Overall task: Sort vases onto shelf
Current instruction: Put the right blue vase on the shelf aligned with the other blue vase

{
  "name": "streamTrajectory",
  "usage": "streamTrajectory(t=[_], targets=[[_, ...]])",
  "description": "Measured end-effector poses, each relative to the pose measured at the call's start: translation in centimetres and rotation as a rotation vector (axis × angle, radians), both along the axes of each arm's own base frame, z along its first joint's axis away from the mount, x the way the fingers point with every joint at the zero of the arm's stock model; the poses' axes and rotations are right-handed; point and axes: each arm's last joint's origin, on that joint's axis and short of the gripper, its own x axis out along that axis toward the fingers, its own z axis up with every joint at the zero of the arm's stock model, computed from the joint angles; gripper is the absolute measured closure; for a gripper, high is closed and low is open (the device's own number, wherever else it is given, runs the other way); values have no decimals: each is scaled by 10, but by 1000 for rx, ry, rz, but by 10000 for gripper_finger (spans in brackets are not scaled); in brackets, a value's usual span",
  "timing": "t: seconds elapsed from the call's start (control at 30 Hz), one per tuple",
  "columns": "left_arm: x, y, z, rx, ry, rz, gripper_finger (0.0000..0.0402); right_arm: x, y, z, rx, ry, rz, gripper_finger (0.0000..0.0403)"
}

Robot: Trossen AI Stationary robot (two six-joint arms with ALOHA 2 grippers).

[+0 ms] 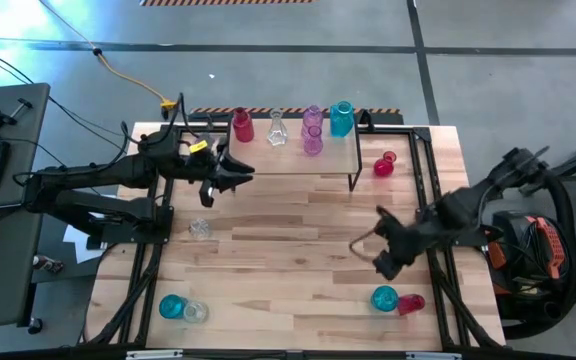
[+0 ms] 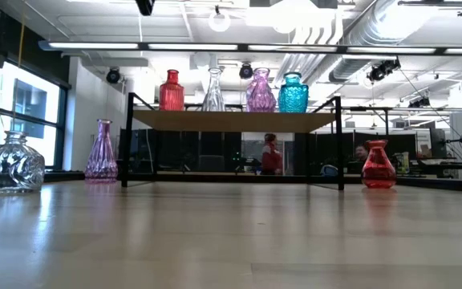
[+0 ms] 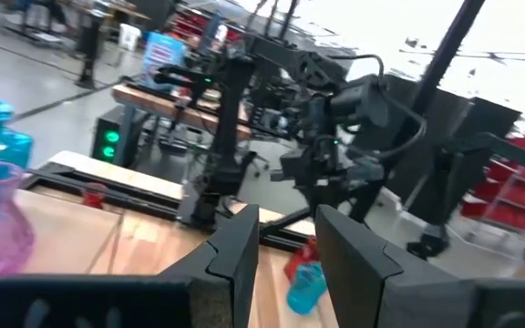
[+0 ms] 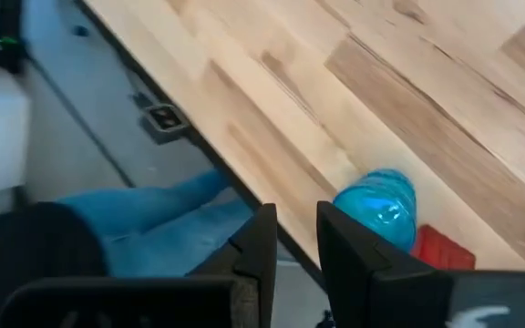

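Vases stand in a row on the shelf (image 1: 295, 158): a red vase (image 1: 242, 125), a clear vase (image 1: 277, 129), two purple vases (image 1: 312, 130) and a teal vase (image 1: 341, 118). Another red vase (image 1: 384, 164) sits on the counter (image 1: 288, 250) just beside the shelf. The left hand (image 1: 230, 176) hangs near the shelf's end, fingers a little apart, holding nothing. The right hand (image 1: 382, 252) floats over the counter near a blue vase (image 1: 384, 298), fingers a little apart, empty.

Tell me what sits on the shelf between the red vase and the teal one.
A clear vase and purple vases stand between the red vase and teal vase; high view.
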Motion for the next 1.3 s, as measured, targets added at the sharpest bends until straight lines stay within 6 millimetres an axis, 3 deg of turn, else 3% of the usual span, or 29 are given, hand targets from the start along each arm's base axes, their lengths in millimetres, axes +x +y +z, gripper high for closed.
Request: streamTrajectory(t=[0.2, 0.53, 1.3], targets=[[0, -2, 0, 2, 0, -56, 298, 2, 28, -23, -67, 119, -29, 341], [-1, -4, 0, 4, 0, -122, 298, -7, 59, -50, -134, 296, -98, 341], [-1, -4, 0, 5, 1, -127, 298, 6, 80, -85, -200, 411, -103, 341]])
